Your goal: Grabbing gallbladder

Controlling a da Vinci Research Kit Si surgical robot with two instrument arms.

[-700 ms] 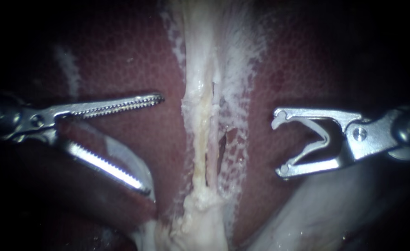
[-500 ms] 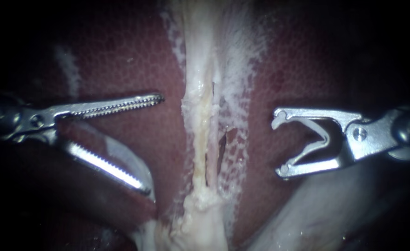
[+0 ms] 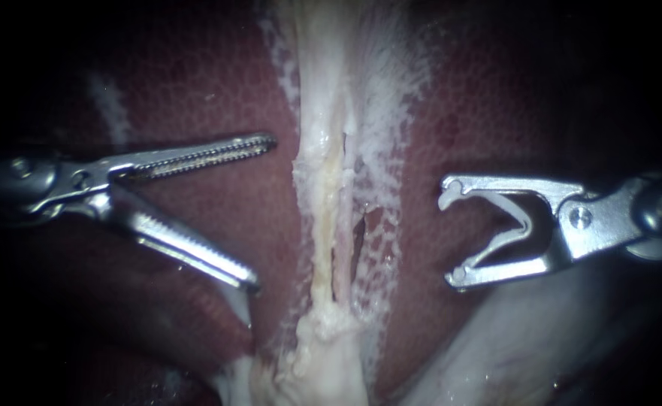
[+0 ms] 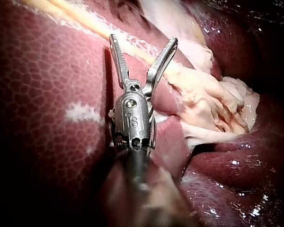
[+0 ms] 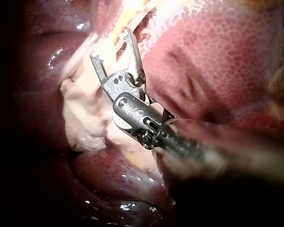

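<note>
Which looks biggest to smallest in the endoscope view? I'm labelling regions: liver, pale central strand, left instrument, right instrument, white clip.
1. liver
2. pale central strand
3. left instrument and right instrument: about alike, so not ranked
4. white clip, held in the right instrument

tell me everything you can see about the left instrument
The left instrument is a slim, shiny metal tool coming in from the endoscope view's left. Its dark shaft ends in a small pinned hinge, from which two long, narrow jaws with fine cross-teeth spread wide open, gripping nothing. It lies over the dark red liver, tips pointing toward the pale strand of tissue but short of it. The lower jaw lies close over a fold of liver; contact cannot be told.
</note>
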